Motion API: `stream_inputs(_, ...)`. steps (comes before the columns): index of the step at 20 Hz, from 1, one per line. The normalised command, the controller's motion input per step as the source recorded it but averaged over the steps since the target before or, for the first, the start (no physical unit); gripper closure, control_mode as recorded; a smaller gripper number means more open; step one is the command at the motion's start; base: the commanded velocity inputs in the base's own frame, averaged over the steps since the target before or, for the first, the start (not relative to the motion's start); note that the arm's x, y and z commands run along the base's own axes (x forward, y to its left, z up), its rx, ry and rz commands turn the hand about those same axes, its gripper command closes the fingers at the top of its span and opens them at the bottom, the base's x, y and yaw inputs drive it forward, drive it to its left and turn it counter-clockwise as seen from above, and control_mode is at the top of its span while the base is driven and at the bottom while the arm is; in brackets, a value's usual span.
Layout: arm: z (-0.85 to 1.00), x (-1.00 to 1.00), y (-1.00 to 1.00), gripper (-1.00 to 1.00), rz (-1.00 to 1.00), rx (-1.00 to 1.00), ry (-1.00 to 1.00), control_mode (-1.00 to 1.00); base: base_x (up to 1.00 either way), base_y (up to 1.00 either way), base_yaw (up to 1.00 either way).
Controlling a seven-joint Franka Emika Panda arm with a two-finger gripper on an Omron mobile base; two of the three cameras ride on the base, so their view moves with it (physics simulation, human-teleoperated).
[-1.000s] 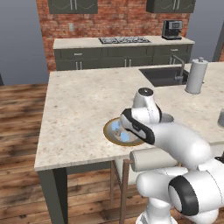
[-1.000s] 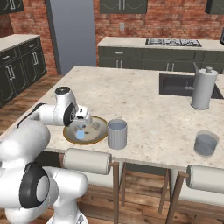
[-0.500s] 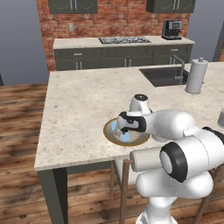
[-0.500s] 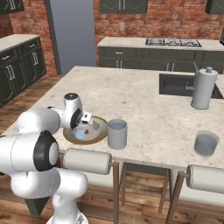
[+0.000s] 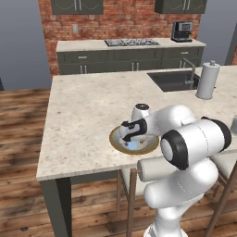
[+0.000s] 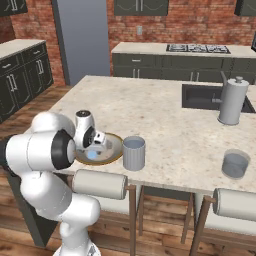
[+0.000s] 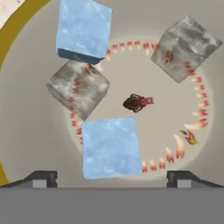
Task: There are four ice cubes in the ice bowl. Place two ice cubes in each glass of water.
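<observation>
Here the tool [image 7: 112,177], jaws spread wide, hovers over the ice bowl [image 7: 26,131], straddling the nearest ice cube [image 7: 111,148] for pickup.

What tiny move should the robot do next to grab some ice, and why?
Probably ease the end effector straight down, then close. Its open tips straddle the nearest translucent light-blue ice cube in the wide golden-rimmed bowl, and that cube touches the grey cube beyond it.

Four cubes lie in one bowl [image 7: 26,52]: two light-blue [image 7: 109,146] and two grey [image 7: 78,89]. Two tumblers [image 6: 133,153] and one tall white canister [image 6: 231,101] stand on the surface [image 6: 165,115].
</observation>
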Motion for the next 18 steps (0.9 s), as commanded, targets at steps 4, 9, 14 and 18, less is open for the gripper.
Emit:
stream_inputs(4, -0.29, 0.3, 0.0, -1.0, 0.0, 0.0, 0.0, -1.0, 0.0, 0.0, 0.0)
stream_inputs(9, -0.35, 0.2, 0.0, 1.0, 0.0, 0.01, 0.0, -1.0, 0.0, 0.0, 0.0)
stream_inputs(14, -0.04, 0.0, 0.0, 1.0, 0.0, 0.0, 0.01, -1.0, 0.0, 0.0, 0.0)
stream_inputs(18, 0.56, -0.06, 0.0, 1.0, -0.01, 0.0, -0.15, -1.0, 0.0, 0.0, 0.0)
